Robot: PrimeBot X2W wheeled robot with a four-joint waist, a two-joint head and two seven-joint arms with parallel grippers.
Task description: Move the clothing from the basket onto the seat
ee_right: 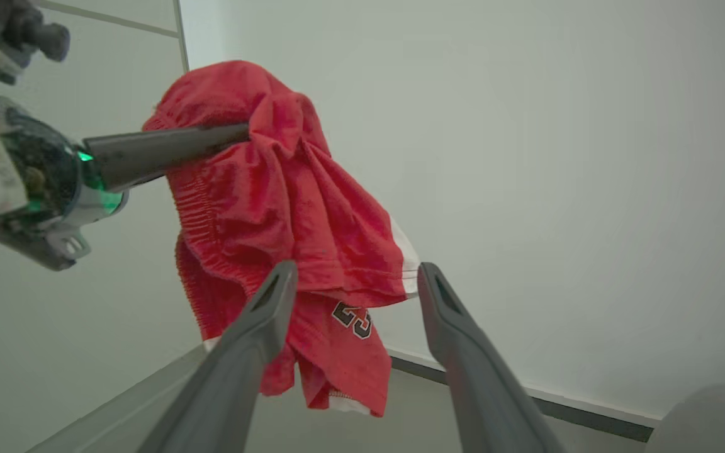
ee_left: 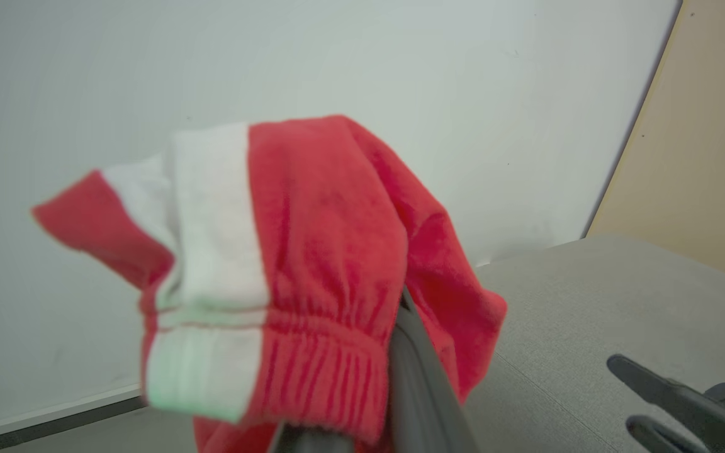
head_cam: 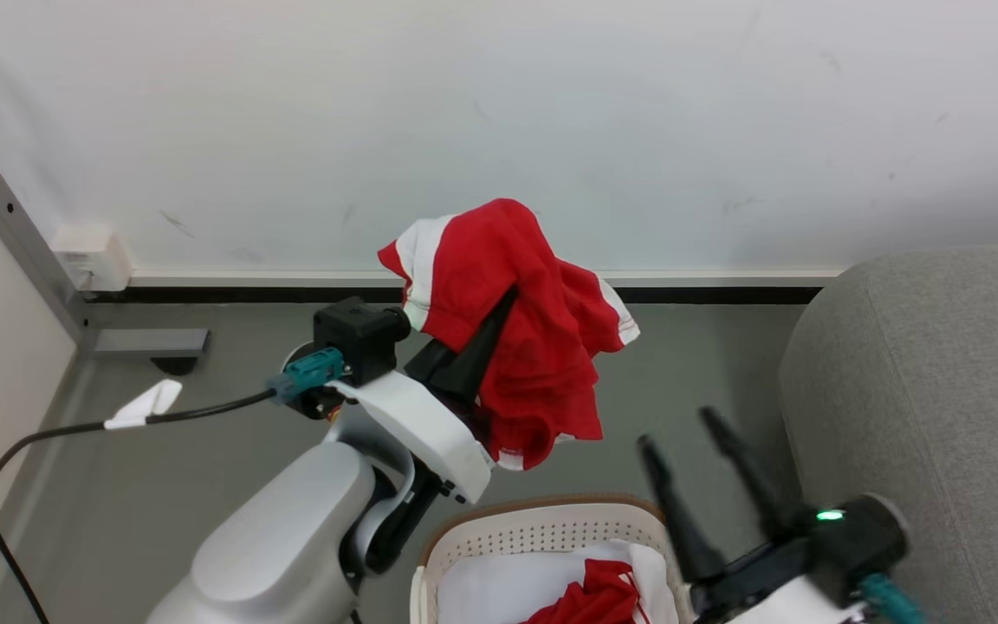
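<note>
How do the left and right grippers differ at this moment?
The left gripper is shut on a red garment; the right gripper is open and empty. The left gripper is raised, its fingers partly hidden in cloth; the right gripper sits low beside the basket, near the seat. Both have long dark fingers.

My head camera looks down from above at the floor (head_cam: 118, 494), the basket (head_cam: 542, 529) and the seat (head_cam: 923, 390). My left wrist camera faces the wall (ee_left: 400, 75), very close behind the red garment (ee_left: 325, 251). My right wrist camera looks up at that garment from farther back; all three views share it.
</note>
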